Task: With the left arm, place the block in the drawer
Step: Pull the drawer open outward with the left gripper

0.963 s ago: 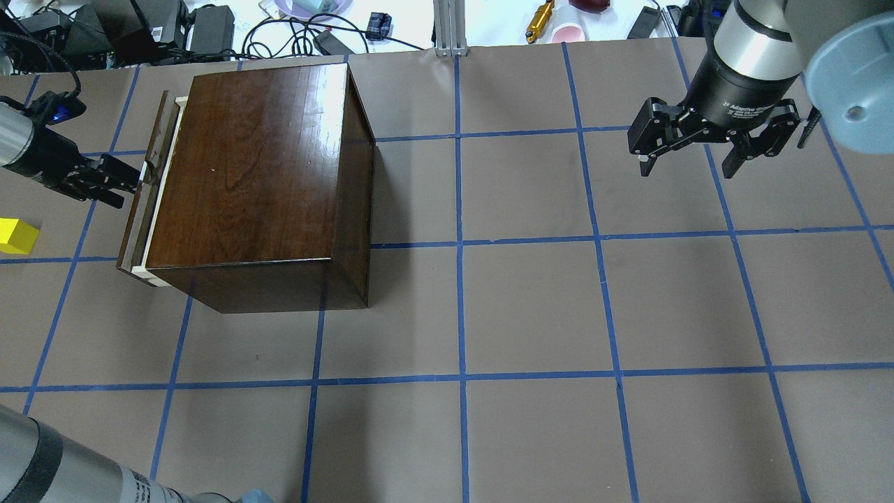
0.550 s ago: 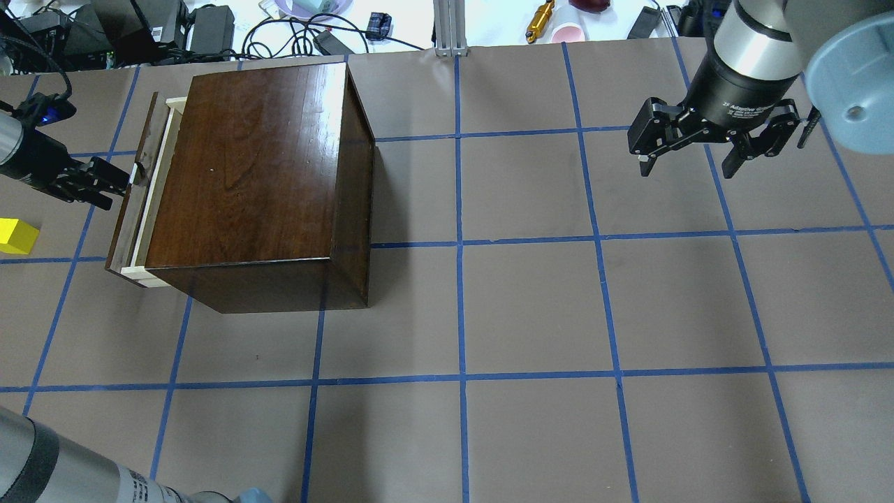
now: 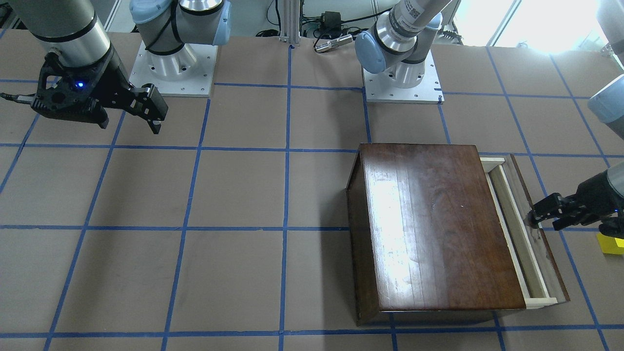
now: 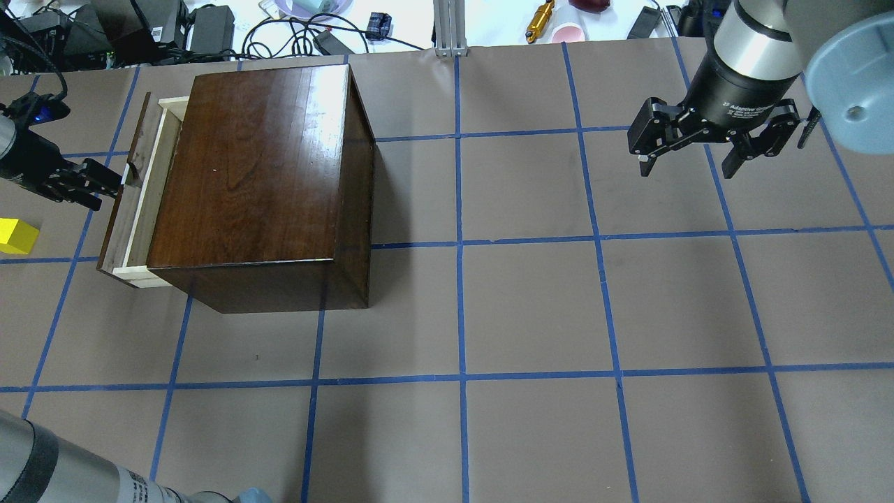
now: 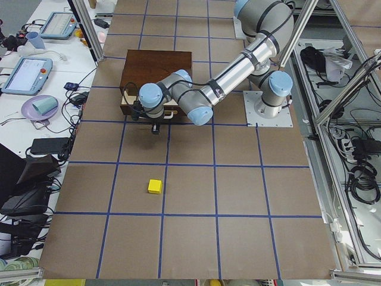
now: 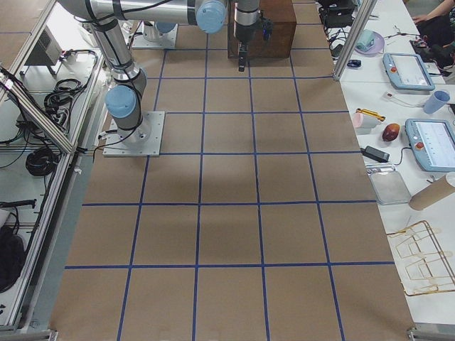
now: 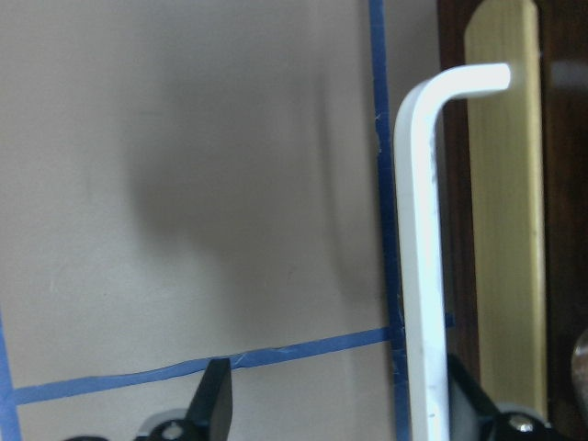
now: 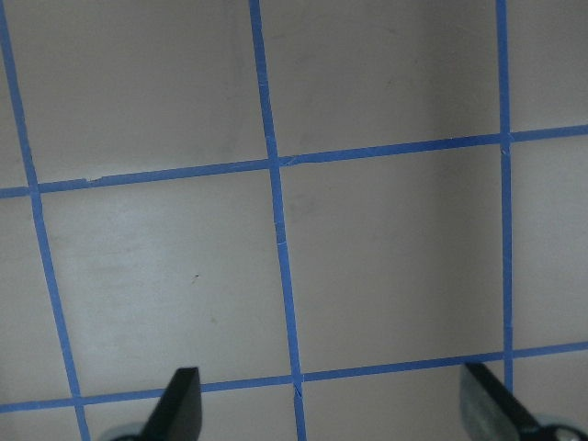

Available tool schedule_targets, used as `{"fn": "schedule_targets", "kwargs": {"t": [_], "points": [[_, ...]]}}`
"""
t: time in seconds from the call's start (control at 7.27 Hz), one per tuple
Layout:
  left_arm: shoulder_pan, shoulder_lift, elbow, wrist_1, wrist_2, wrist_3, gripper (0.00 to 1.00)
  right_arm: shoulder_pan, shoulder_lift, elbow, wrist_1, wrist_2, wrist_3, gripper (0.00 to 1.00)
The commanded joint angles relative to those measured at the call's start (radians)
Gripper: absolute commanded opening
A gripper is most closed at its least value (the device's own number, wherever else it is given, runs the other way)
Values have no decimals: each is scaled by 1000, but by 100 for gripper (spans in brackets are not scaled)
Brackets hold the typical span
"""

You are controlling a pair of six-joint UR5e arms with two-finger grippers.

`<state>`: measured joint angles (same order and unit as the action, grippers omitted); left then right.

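The dark brown wooden box (image 4: 258, 175) stands at the table's left in the overhead view. Its drawer (image 4: 155, 183) is partly out, with pale wood showing behind the dark front panel (image 4: 120, 209). My left gripper (image 4: 103, 187) is at that panel. In the left wrist view its fingers (image 7: 217, 404) are spread, and the white handle (image 7: 418, 276) stands between them, close to the right one. The yellow block (image 4: 17, 236) lies on the table just left of the drawer, apart from it. My right gripper (image 4: 688, 169) hangs open and empty at the far right.
Cables and power bricks (image 4: 209, 28) crowd the bench behind the table. The two arm bases (image 3: 170, 63) stand at the robot's edge. Blue tape lines (image 4: 459, 244) grid the brown table top.
The drawer has slid further out of the box, leftward in the overhead view, and my left gripper has moved left with its handle. The block and the right arm have not moved.
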<state>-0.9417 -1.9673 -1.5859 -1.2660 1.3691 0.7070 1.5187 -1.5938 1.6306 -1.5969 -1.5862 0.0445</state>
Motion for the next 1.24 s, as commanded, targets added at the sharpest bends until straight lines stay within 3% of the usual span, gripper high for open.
{"fn": "schedule_targets", "kwargs": {"t": [0.0, 1.1], "points": [[1, 4, 1, 2, 18, 2, 79, 0, 0, 0, 0, 0, 0, 100], [18, -7, 26, 13, 59, 40, 80, 0, 0, 0, 0, 0, 0, 100]]}}
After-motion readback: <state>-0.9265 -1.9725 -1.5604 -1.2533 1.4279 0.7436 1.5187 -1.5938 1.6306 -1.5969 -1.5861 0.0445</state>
